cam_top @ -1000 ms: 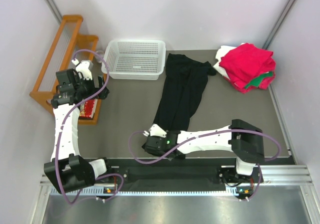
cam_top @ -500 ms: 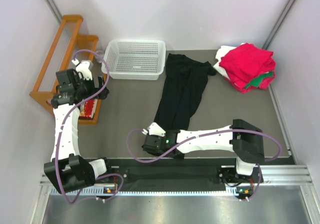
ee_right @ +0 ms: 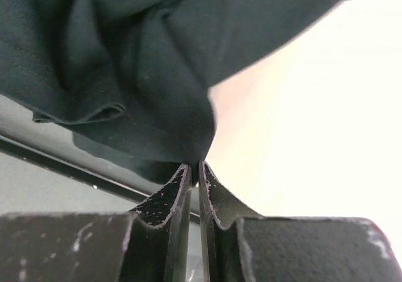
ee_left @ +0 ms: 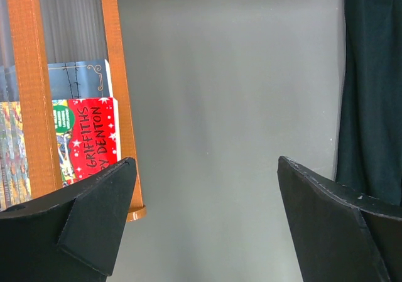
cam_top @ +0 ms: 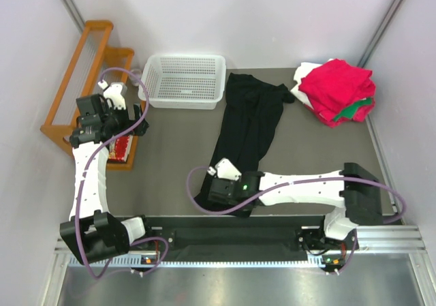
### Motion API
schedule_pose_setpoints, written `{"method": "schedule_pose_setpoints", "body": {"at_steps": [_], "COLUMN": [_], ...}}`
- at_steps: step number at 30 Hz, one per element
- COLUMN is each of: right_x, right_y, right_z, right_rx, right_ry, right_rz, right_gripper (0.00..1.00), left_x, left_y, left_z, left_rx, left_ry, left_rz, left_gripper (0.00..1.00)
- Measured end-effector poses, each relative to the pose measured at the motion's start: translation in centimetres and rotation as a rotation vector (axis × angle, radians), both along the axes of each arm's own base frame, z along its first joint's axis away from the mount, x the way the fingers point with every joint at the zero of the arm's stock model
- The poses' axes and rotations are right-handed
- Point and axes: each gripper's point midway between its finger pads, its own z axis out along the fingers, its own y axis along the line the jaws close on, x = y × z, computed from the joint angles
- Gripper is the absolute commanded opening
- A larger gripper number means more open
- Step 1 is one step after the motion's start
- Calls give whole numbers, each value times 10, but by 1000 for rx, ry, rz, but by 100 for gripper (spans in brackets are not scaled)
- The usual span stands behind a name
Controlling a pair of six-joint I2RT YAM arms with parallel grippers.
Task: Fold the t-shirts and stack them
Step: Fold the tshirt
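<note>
Near edge: right gripper [ee_right: 194,169], matte black fingers pressed nearly together on a thin fold of the black t-shirt [cam_top: 251,122] at its near hem, low over the table [cam_top: 170,156], a flat dark grey mat

Middle: the black t-shirt, soft plain-knit cloth, lies as a long narrow strip running from the near edge toward the far side, rumpled and bunched lengthwise; judged unfolded, so its fold and stacking are left to do

Left side: left gripper [ee_left: 206,169], jaws spread wide, holding nothing, hanging above bare mat beside an orange wooden rack [cam_top: 82,81] that holds a glossy red book [ee_left: 94,137]

Far side: white perforated plastic basket [cam_top: 184,81], rectangular, rigid

Far right corner: folded pile, red shirt [cam_top: 337,88] on top, green shirt [cam_top: 360,108] showing at its edge, white shirt [cam_top: 304,74] beneath; judged done
</note>
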Motion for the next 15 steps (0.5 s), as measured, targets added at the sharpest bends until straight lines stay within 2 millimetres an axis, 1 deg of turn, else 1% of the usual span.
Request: {"method": "schedule_pose_setpoints", "body": {"at_steps": [5, 8, 12, 14, 15], "right_x": [14, 19, 23, 23, 23], "right_y": [-14, -18, -11, -9, -9], "right_z": [24, 31, 39, 40, 40], "right_rx": [63, 70, 89, 97, 97], "right_ry": [-24, -33, -41, -42, -38], "right_rz": [-61, -77, -74, -71, -70], "right_gripper": [10, 9, 9, 13, 18], "left_x": [0, 0, 0, 0, 0], "left_y": [0, 0, 0, 0, 0], "left_z": [0, 0, 0, 0, 0], "left_rx": [-1, -1, -1, 0, 1], "left_ry": [0, 0, 1, 1, 1], "left_rz": [0, 0, 0, 0, 0], "left_gripper": [98, 98, 99, 99, 99]}}
